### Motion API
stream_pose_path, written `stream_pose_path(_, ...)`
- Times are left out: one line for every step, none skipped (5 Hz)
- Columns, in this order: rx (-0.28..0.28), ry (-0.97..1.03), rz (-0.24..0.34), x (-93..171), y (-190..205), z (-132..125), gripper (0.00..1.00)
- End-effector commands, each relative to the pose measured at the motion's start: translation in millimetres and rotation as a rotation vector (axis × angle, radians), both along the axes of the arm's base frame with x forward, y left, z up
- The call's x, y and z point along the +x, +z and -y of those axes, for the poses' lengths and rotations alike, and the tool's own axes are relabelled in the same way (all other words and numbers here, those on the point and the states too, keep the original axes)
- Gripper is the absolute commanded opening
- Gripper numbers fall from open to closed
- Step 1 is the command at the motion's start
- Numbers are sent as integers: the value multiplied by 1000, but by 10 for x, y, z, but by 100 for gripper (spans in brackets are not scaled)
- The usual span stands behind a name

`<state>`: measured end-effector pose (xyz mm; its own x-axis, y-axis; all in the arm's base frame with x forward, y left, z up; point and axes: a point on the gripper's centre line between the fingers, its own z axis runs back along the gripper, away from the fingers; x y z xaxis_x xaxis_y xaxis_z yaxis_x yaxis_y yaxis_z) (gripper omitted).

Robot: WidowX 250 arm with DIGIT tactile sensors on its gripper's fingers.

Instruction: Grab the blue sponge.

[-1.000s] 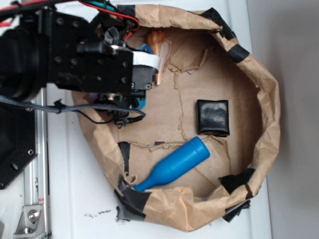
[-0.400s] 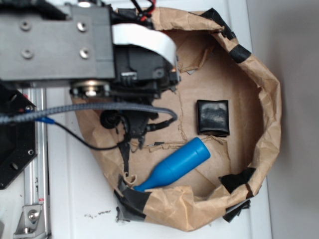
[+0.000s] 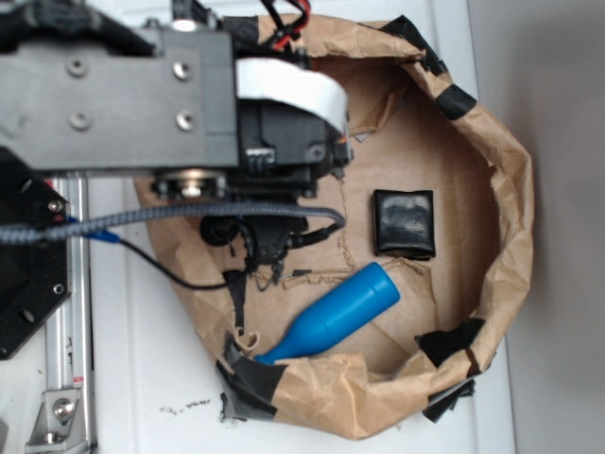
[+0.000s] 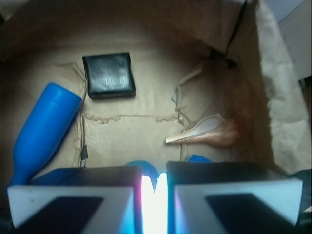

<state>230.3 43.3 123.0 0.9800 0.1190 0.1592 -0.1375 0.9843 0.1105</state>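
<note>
Arm housing point(image 3: 123, 95) fills the upper left of the exterior view, reaching over the brown paper enclosure point(image 3: 501, 189). In the wrist view the gripper point(image 4: 154, 187) sits at the bottom edge, fingers point(image 4: 73, 200) nearly together around a bright sliver, blue sponge point(image 4: 139, 166) peeking just above them; whether it is gripped I cannot tell. Blue bottle point(image 4: 44, 129) lies at left, black pad point(image 4: 108, 74) upper left, shell point(image 4: 207, 134) at right.

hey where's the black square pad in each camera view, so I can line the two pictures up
Exterior: the black square pad lies right of centre on the paper floor, right of the arm.
Wrist: the black square pad lies upper left, above the claw.
Shared landmark: the blue bottle, lying near the pad in both views.
</note>
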Motion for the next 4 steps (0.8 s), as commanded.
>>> stream_pose_path(-64, 276, -43, -194, -223, -422, 100)
stream_pose_path(-41, 301, -82, -217, -418, -499, 100)
stream_pose_path(-97, 300, -146, -262, -483, -599, 100)
stream_pose_path(-103, 374, -123, -365, -453, -693, 100)
